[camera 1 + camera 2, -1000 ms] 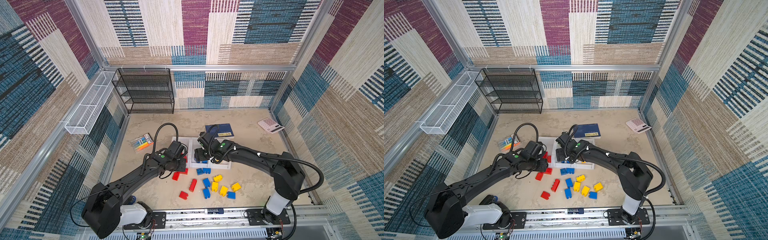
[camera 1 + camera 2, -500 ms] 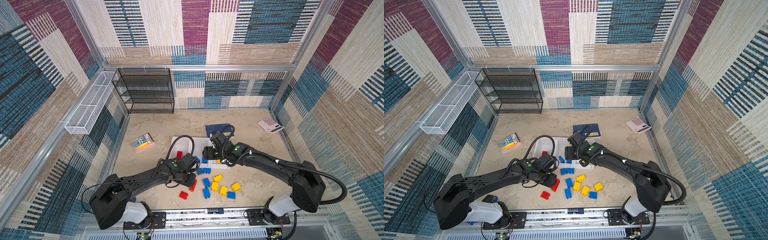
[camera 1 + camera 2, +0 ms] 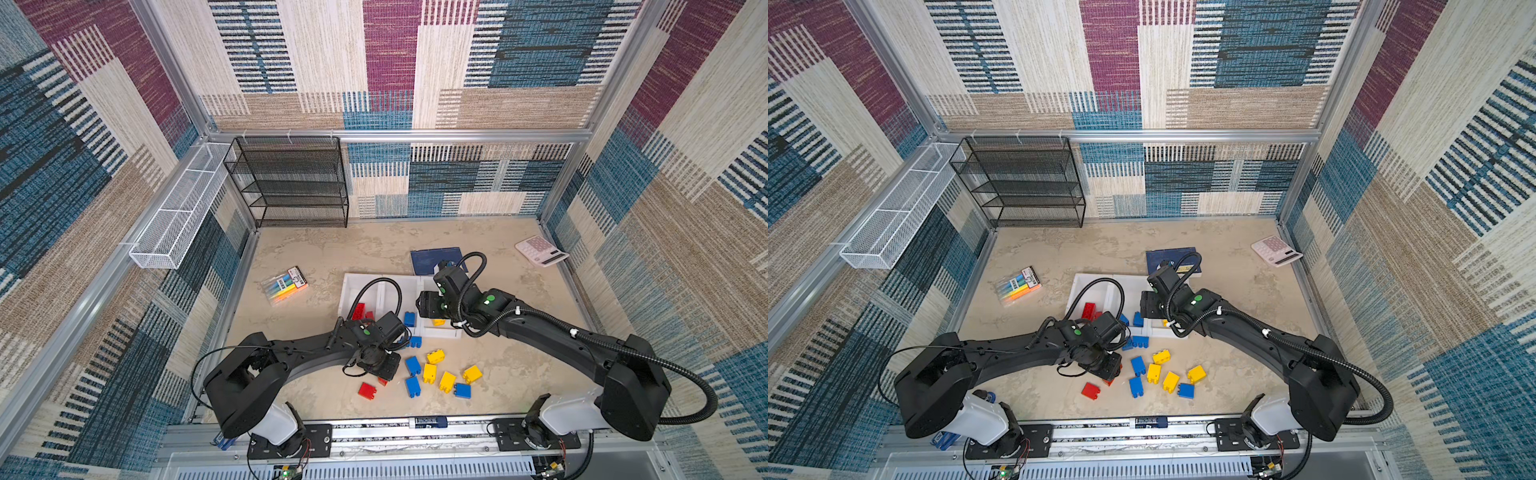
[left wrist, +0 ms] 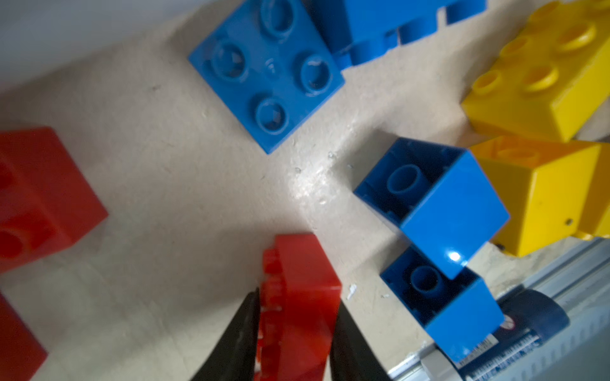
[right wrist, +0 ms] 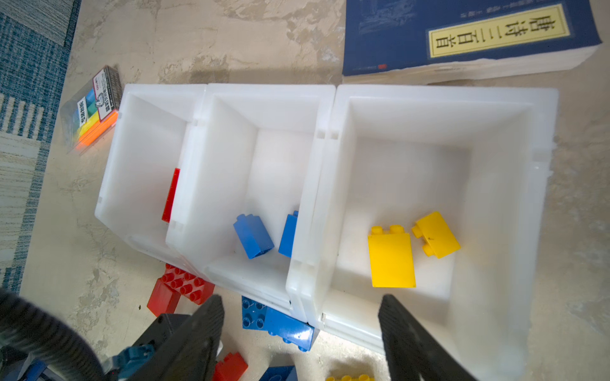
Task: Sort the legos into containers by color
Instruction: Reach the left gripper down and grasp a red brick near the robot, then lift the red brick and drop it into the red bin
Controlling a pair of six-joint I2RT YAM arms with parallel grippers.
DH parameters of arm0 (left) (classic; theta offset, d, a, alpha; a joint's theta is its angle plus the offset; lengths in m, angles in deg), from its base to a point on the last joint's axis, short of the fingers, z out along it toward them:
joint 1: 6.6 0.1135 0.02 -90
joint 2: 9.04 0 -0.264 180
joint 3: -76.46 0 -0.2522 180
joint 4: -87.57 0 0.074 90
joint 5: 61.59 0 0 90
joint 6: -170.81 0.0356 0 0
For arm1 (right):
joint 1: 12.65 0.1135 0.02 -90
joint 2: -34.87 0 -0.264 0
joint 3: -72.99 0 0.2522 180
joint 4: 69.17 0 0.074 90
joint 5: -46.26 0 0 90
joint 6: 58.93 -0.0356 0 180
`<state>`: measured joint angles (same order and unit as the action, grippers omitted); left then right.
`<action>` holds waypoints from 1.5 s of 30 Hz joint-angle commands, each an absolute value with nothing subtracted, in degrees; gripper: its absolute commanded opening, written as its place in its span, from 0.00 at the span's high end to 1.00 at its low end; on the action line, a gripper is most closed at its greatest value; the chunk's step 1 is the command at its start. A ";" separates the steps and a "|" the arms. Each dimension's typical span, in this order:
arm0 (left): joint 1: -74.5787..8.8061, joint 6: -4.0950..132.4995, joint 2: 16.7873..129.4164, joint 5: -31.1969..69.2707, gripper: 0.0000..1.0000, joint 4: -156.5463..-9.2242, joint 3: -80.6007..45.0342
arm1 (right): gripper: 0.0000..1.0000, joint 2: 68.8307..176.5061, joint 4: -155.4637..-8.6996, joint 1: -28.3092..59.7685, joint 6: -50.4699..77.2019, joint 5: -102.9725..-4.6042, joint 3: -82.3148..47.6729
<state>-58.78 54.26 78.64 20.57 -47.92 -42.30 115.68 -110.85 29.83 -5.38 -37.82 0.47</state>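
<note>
Table (image 3: 332, 249) is the biggest thing, wide and sandy. The three white containers (image 5: 264, 89) sit side by side in the middle of it. One bin has red bricks, the middle one has blue, and the one on the right arm's side has two yellow bricks (image 5: 391, 260). More legos (image 3: 432, 372) lie loose in front of the bins, with the colors all mixed.

The right gripper (image 5: 300, 305) hangs over the front of the bins. Its jaws are wide apart, with nothing between them.

The left gripper (image 4: 297, 298) is down low at the loose pile. Its two black fingers (image 4: 241, 330) press on both sides of a red brick (image 4: 307, 264) that lies on its side on the table.

I think the job now is to carry this brick to the red bin (image 5: 145, 90). Lift it straight up first, so the blue bricks (image 4: 435, 204) close by don't get bumped. Hold tight, because the far end sticks out past the fingers and may tip. Go over the bin wall, then let go low inside.
</note>
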 commanded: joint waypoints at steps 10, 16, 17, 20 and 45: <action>-58.26 57.08 76.50 23.84 0.70 -44.30 -38.05 | 0.23 115.91 -110.96 29.80 -6.05 -37.06 0.02; -50.55 61.67 74.26 26.39 0.71 -39.55 -28.26 | 0.23 115.29 -111.58 29.73 -6.15 -36.74 0.07; -48.16 62.51 74.08 26.36 0.71 -38.97 -26.65 | 0.23 115.01 -111.67 29.77 -6.20 -36.68 0.08; -41.08 64.37 74.26 26.10 0.71 -39.32 -23.54 | 0.23 114.54 -111.76 29.74 -6.29 -36.41 0.48; -29.58 64.40 82.60 25.68 0.47 -41.44 -19.80 | 0.23 113.53 -113.16 29.71 -6.73 -35.94 0.61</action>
<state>-29.64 62.79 83.21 25.23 -41.19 -19.42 113.56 -113.28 29.69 -6.39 -36.21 1.02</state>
